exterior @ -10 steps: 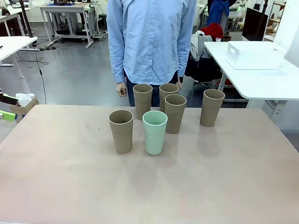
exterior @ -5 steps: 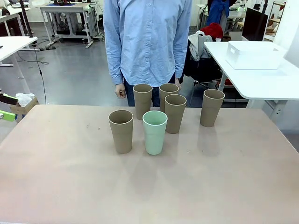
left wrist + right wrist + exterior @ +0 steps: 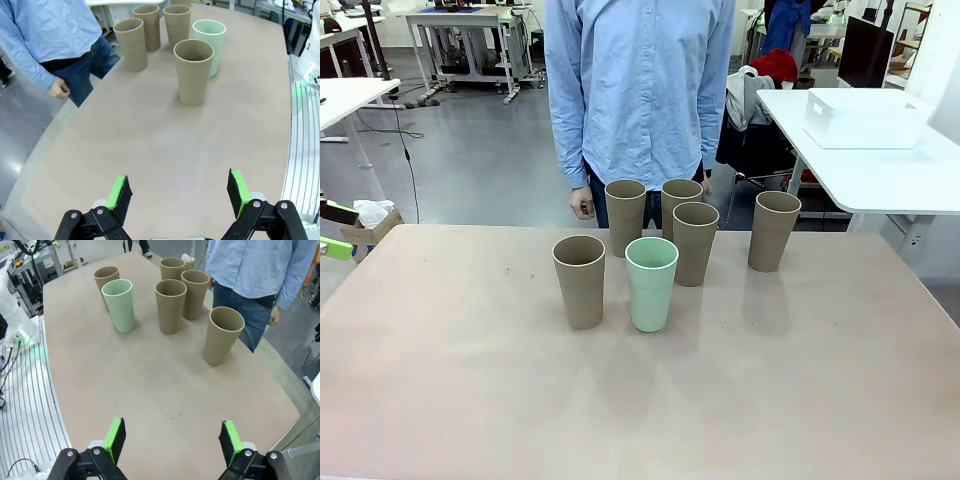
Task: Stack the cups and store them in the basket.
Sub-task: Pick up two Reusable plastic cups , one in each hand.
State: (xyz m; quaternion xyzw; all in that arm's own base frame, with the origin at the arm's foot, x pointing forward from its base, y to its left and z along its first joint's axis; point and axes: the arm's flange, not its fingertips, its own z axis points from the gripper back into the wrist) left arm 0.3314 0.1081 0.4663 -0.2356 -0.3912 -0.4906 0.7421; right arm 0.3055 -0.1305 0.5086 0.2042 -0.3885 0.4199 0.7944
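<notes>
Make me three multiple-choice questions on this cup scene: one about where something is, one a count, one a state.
1. Where does the basket stand?
A. on the white side table
B. among the cups
C. in the person's hands

2. How many tan cups stand on the near table?
A. three
B. five
C. six

3. How is the left tool?
A. shut on a cup
B. open and empty
C. shut and empty

Answers:
1 A, it sits on the white table off to the right, apart from the cups.
2 B, five tan ones stand with one mint cup.
3 B, its green pads stand wide apart over bare tabletop.
</notes>
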